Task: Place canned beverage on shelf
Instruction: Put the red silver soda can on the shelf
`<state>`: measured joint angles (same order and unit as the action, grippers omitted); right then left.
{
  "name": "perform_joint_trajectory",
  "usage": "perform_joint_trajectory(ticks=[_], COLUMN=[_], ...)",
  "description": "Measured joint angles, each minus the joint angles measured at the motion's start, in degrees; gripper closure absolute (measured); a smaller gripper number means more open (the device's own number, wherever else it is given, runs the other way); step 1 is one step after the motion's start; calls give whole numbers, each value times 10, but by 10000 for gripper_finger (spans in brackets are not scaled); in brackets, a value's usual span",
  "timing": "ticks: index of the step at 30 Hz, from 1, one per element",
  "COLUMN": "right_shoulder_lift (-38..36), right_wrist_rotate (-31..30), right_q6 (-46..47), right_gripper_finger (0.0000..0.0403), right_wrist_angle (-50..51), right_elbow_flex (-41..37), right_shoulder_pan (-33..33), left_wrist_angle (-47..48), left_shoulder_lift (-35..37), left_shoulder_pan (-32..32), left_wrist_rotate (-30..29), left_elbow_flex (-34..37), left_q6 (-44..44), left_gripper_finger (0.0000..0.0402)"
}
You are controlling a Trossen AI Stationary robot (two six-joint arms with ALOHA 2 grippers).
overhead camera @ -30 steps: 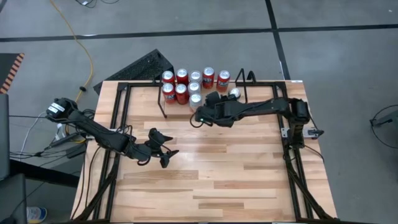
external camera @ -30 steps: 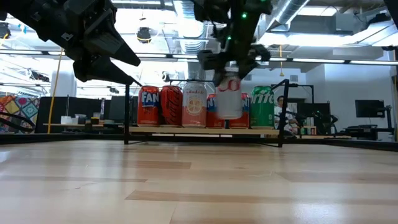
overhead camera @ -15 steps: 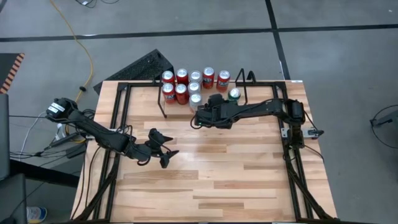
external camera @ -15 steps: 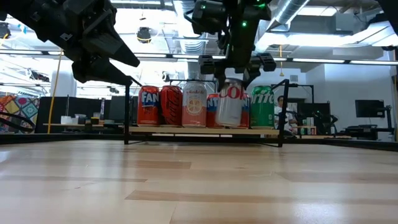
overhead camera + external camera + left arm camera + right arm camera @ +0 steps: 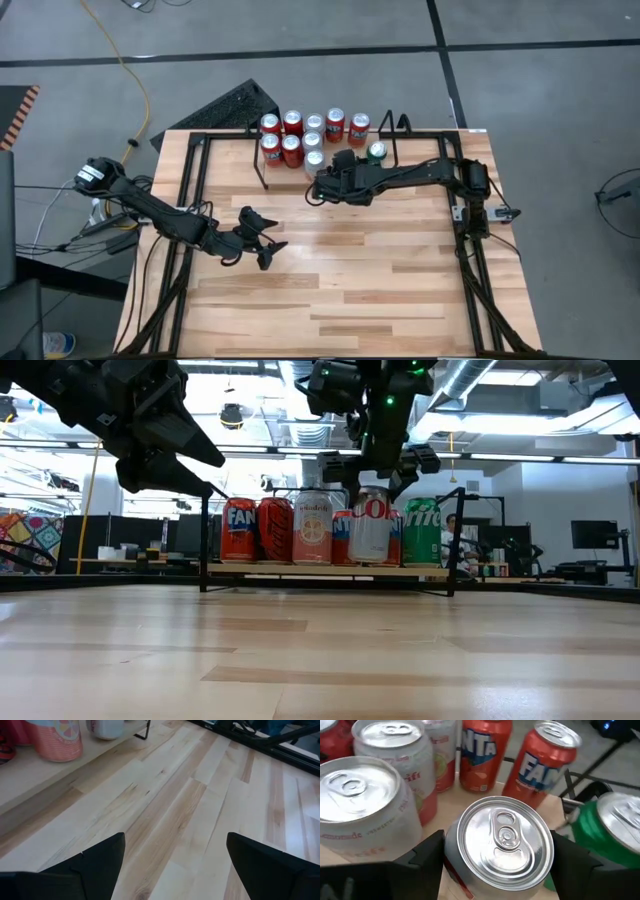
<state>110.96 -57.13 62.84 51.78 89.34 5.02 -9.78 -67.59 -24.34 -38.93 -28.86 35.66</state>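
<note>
Can: I see the silver can (image 5: 502,842) standing upright on the shelf (image 5: 330,571), its lid facing up. It is at the near edge of the shelf, just beside the green can (image 5: 421,532) on its right.
Right gripper: my right gripper (image 5: 375,460) is right above the can, one finger on each side of it. The fingers look a little apart from the can, but I cannot tell for sure if they have let go.
Left gripper: my left gripper (image 5: 262,240) is open and holds nothing. It hangs over the bare table (image 5: 400,280), well apart from the shelf.
Which arm is nearer: the right one.
Next move: I think I should lift straight up, because the can stands tall and other cans crowd it.
</note>
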Motion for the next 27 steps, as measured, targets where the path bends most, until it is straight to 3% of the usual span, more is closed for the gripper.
perform_joint_trajectory(ticks=[8,18,24,27], right_shoulder_lift=[0,0,-2,-2], right_wrist_rotate=[32,33,93,73], right_q6=[-107,-171,-198,-202], right_gripper_finger=[96,80,77,77], right_wrist_angle=[-77,-74,-74,-75], right_elbow_flex=[0,0,0,0], right_shoulder_pan=[10,19,31,29], left_wrist_angle=[0,1,1,1], left_shoulder_lift=[0,0,0,0], left_shoulder_pan=[0,-1,-1,-1], left_wrist_rotate=[1,25,25,25], left_elbow_flex=[0,0,0,0], left_q6=[0,2,2,2], left_gripper_finger=[68,68,68,68])
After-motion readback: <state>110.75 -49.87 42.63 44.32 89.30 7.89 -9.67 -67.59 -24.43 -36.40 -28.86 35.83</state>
